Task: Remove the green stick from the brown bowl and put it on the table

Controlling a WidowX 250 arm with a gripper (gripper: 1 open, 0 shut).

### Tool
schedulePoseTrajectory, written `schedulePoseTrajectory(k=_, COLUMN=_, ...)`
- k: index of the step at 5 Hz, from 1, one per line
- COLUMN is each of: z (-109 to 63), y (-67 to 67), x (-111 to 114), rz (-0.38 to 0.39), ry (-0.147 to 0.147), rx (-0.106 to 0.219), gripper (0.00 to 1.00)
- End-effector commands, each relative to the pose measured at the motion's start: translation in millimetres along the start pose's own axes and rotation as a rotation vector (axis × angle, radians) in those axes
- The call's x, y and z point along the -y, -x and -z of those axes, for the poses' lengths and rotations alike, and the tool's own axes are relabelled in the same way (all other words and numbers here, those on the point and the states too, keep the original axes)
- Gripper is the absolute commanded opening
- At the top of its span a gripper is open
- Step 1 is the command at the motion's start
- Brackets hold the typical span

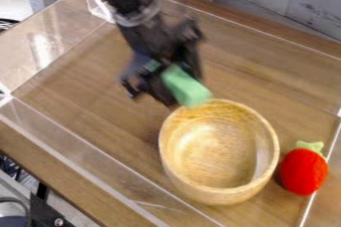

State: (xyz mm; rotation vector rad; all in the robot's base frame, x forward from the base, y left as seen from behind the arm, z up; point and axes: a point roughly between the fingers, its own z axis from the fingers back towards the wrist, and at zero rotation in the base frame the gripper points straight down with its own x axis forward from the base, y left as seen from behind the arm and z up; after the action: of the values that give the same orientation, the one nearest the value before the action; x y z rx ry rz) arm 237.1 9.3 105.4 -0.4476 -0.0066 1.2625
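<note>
The mint-green stick (pixel 186 86) hangs in the air just above and left of the brown bowl's (pixel 220 153) far rim, clear of the bowl. My black gripper (pixel 168 78) is shut on it, holding it by its upper end, with the arm reaching in from the top left. The bowl is a round light-brown wooden one and nothing lies inside it. It rests on the wood-grain table (pixel 94 102).
A red strawberry-shaped toy (pixel 304 169) lies right of the bowl near the right wall. Low clear acrylic walls (pixel 67 136) ring the tabletop.
</note>
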Motion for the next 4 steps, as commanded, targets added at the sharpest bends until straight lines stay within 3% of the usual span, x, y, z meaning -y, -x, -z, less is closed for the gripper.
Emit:
schedulePoseTrajectory(k=1, z=6.5, y=15.6, x=19, rz=0.084, ry=0.039, rx=-0.008, gripper=0.0)
schedulePoseTrajectory(k=2, z=11.2, y=25.7, x=30, rz=0.055, ry=0.047, rx=0.005, gripper=0.0)
schedulePoseTrajectory(k=3, z=8.5, y=27.5, x=38, rz=0.031, ry=0.056, rx=0.013, gripper=0.0)
schedulePoseTrajectory(k=4, z=21.6, y=33.3, x=39, rz=0.057, ry=0.054, rx=0.004, gripper=0.0)
